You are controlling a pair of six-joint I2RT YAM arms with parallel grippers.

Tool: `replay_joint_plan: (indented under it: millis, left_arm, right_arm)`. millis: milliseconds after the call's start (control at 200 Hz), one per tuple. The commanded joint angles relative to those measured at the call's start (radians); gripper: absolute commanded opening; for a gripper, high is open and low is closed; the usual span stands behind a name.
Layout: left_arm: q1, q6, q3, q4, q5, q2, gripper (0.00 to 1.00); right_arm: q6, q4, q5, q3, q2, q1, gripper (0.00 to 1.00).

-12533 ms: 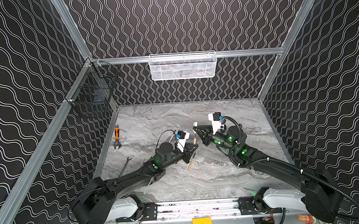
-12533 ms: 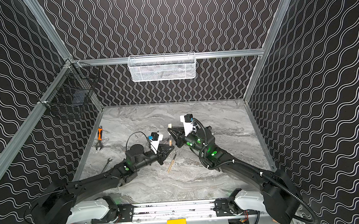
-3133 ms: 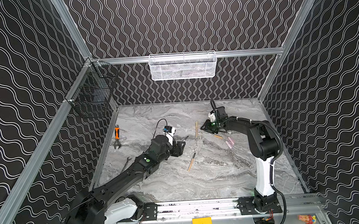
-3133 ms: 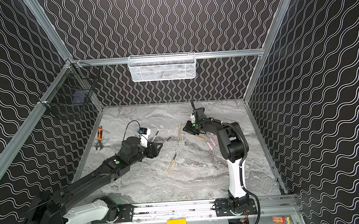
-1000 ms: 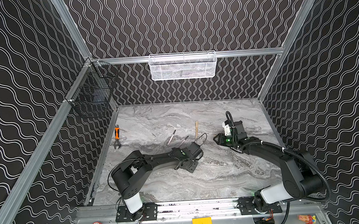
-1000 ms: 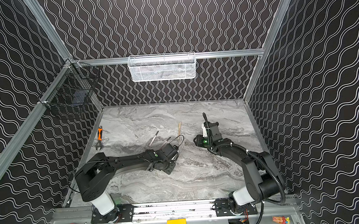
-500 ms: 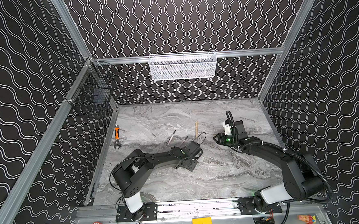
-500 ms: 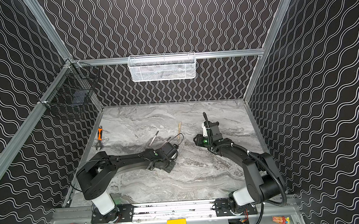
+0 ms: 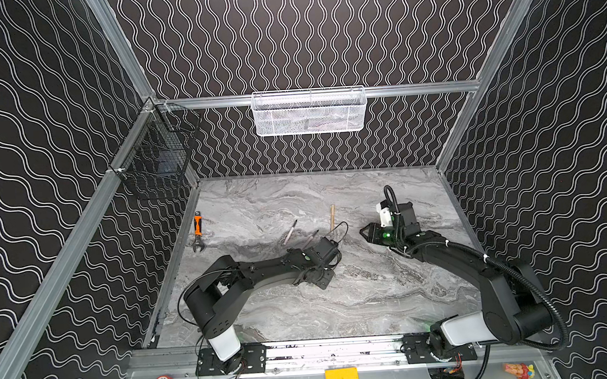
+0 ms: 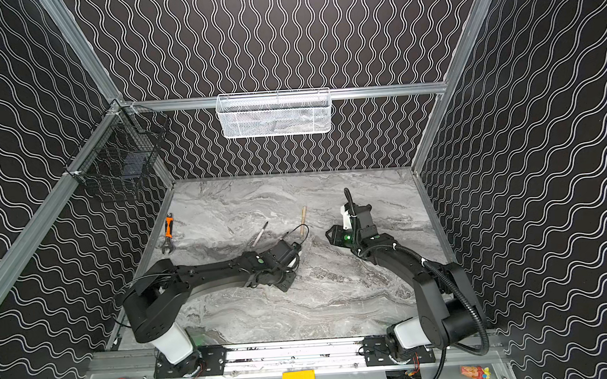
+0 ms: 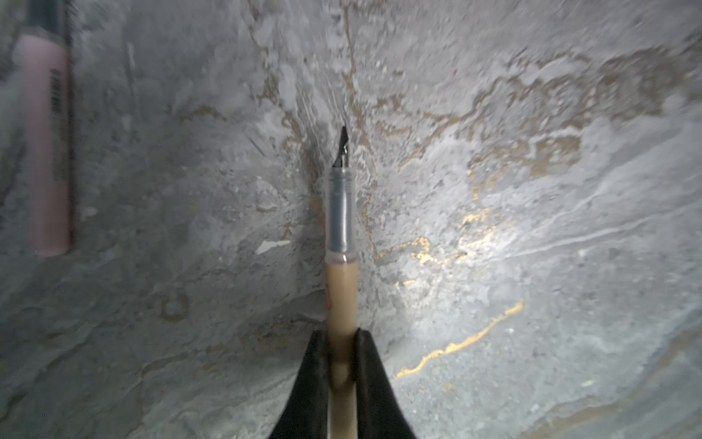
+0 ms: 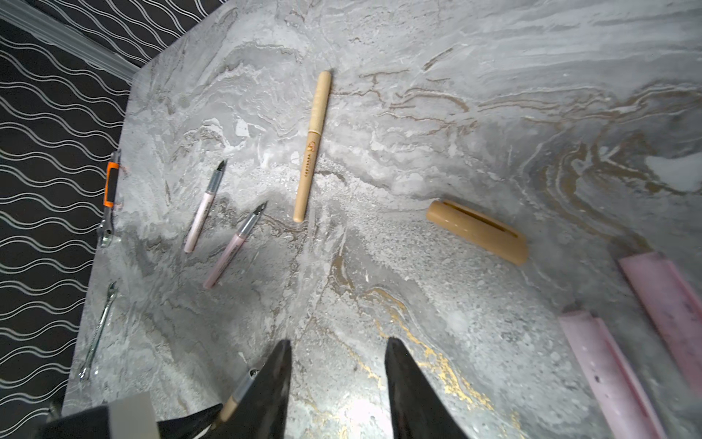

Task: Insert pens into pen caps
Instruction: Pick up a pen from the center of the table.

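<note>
Top views, right gripper: spread, empty, low over the table, right of centre.
Top views, capped pen: tan, finished, lying mid-table toward the far edge.
Left wrist, left gripper: clenched on the tan pen.
Left wrist, pen build: smooth round barrel, ribbed clear-grey grip, black chisel nib jutting free over veined marble.
Right wrist, tan cap: stubby slit tube, loose near two pink caps.
Right wrist, pink pens: two, uncapped, toward the left edge.
Risk: the slick barrel may pivot in so narrow a pinch, and the nib would then strike the cap's rim askew. The round cap may roll from closing jaws.
</note>
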State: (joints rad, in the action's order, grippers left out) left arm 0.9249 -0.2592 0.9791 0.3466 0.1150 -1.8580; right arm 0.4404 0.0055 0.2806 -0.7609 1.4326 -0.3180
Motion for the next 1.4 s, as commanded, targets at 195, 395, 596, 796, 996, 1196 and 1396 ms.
replay_joint_plan:
  millis: [195, 395, 596, 796, 996, 1196, 1396]
  left_arm:
    - [-0.025, -0.046, -0.033, -0.155, -0.044, 0.058, 0.07]
    - [-0.075, -0.08, -0.038, -0.223, -0.133, 0.08, 0.07]
    - [-0.109, -0.108, -0.026, -0.269, -0.204, 0.086, 0.06]
    - [-0.114, -0.114, 0.001, -0.274, -0.226, 0.084, 0.06]
    - [-0.116, -0.115, 0.001, -0.28, -0.234, 0.094, 0.06]
    - [-0.119, -0.121, 0.006, -0.293, -0.241, 0.088, 0.06]
    - [-0.121, -0.13, 0.01, -0.312, -0.25, 0.087, 0.05]
  right_arm:
    - [0.092, 0.086, 0.169, 0.031, -0.028, 0.0, 0.47]
    - [0.154, 0.145, 0.255, 0.061, -0.076, -0.002, 0.57]
    - [0.19, 0.186, 0.275, 0.076, -0.078, -0.063, 0.61]
    - [0.229, 0.23, 0.264, 0.063, -0.023, -0.112, 0.61]
    - [0.268, 0.274, 0.272, 0.044, 0.03, -0.142, 0.54]
    - [0.292, 0.292, 0.279, 0.03, 0.073, -0.153, 0.46]
    - [0.307, 0.292, 0.26, 0.032, 0.087, -0.157, 0.41]
